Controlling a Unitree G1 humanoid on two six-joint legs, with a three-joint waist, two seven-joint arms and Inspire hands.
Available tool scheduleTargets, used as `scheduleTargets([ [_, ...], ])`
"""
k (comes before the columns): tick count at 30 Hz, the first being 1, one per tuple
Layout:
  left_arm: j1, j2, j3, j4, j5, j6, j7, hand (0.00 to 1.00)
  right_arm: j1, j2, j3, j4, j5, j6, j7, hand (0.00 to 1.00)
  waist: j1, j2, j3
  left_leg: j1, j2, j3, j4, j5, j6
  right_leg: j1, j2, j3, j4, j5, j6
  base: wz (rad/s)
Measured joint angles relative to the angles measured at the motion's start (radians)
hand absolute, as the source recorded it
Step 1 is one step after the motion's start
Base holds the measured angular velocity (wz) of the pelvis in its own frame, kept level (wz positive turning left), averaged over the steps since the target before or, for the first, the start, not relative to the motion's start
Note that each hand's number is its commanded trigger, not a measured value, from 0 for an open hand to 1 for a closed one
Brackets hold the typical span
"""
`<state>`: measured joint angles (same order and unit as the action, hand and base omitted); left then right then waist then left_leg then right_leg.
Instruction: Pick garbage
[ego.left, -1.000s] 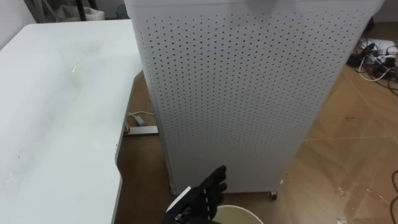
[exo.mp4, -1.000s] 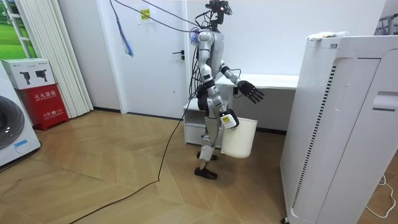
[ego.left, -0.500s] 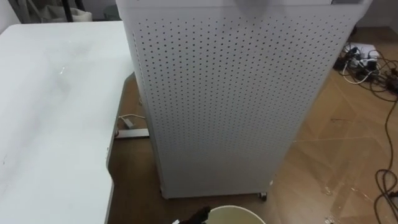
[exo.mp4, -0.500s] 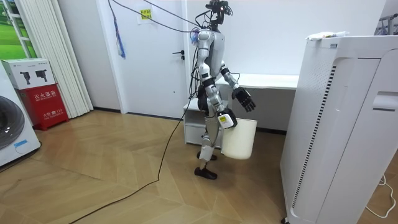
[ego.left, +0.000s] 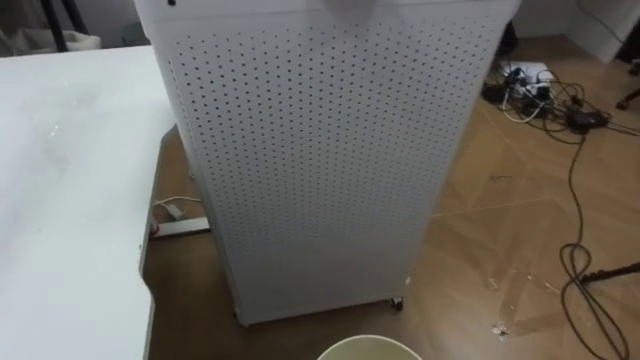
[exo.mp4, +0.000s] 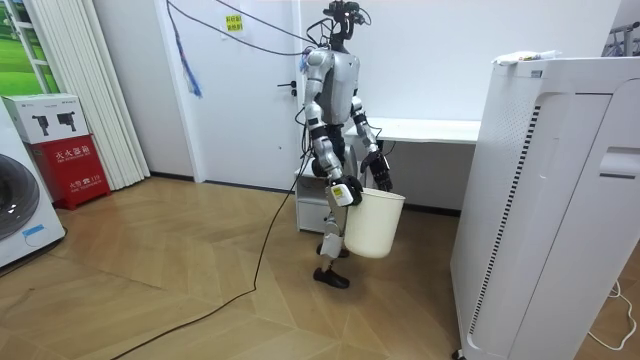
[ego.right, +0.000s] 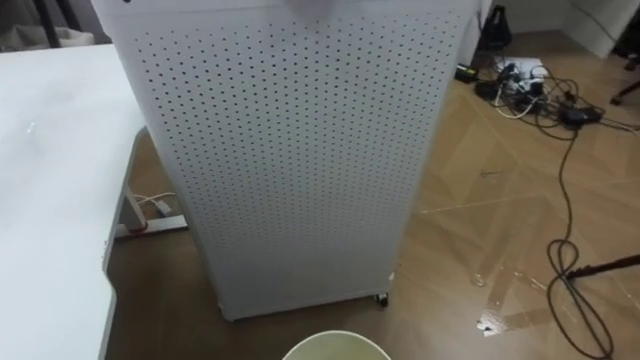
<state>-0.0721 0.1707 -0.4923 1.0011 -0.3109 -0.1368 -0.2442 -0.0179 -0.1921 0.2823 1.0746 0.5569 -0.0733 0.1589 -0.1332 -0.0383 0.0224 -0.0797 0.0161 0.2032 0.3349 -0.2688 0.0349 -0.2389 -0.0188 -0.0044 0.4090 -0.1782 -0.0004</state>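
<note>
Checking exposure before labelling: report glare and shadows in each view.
Left eye view: the table is lit to a near-blank white. The floor carries small bright spots, and I cannot tell whether they are glare or litter. The floor is darker between the table and the cabinet. Right eye view: the same. Room view: even light, no hard shadows.

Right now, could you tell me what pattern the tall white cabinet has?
The cabinet is dotted with rows of small dark holes; left eye view shows it best.

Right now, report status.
Right hand grips bucket; left hand low beside its rim. Crumpled white scrap atop perforated cabinet, straight ahead. Cables on floor at right.
</note>
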Motion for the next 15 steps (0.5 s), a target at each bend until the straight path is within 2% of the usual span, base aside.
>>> scheduleTargets([
  [2,0.0,0.002,0.002,0.003,0.0,0.0,0.0,0.0,0.0,0.0,-0.005,0.011,0.001,0.0,0.0,1.0,0.001,0.0,-0.0034,-0.016,0.009,0.012,0.012,-0.002,0.001,-0.015,0.003,0.0,-0.004,0.015,-0.003,-0.19],
  [4,0.0,0.004,0.005,0.002,-0.003,-0.001,0.002,0.0,-0.004,0.001,-0.031,0.012,-0.003,-0.001,-0.001,1.0,0.004,0.007,-0.0061,-0.041,0.013,0.028,0.03,-0.003,0.002,-0.042,0.002,-0.019,-0.014,0.037,-0.007,-0.3],
  [7,0.0,0.004,0.02,0.003,-0.001,-0.001,0.002,0.0,-0.005,0.001,-0.051,0.013,-0.008,-0.004,-0.001,1.0,0.005,0.015,-0.0055,-0.056,0.027,0.047,0.049,-0.014,0.0,-0.055,0.004,-0.035,-0.016,0.046,-0.012,-0.25],
  [10,0.001,0.006,0.028,0.002,-0.002,-0.001,0.001,0.0,-0.002,0.001,-0.071,0.014,-0.006,-0.006,-0.001,1.0,0.005,0.03,-0.0072,-0.05,0.05,0.063,0.062,-0.03,-0.008,-0.052,0.0,-0.092,-0.021,0.048,-0.022,-0.27],
  [13,0.0,0.003,0.047,0.002,-0.001,-0.001,0.0,0.0,-0.002,0.002,-0.071,0.014,-0.017,-0.024,0.0,1.0,0.001,0.04,-0.0105,-0.042,0.067,0.071,0.072,-0.043,-0.02,-0.053,-0.009,-0.158,-0.009,0.028,-0.041,-0.18],
  [15,0.006,0.001,0.084,0.0,0.0,0.0,-0.003,0.0,0.0,0.003,-0.071,0.012,-0.036,-0.025,0.013,1.0,0.024,0.044,-0.0104,-0.037,0.101,0.099,0.1,-0.064,-0.044,-0.052,-0.008,-0.226,-0.001,0.006,-0.068,-0.41],
])
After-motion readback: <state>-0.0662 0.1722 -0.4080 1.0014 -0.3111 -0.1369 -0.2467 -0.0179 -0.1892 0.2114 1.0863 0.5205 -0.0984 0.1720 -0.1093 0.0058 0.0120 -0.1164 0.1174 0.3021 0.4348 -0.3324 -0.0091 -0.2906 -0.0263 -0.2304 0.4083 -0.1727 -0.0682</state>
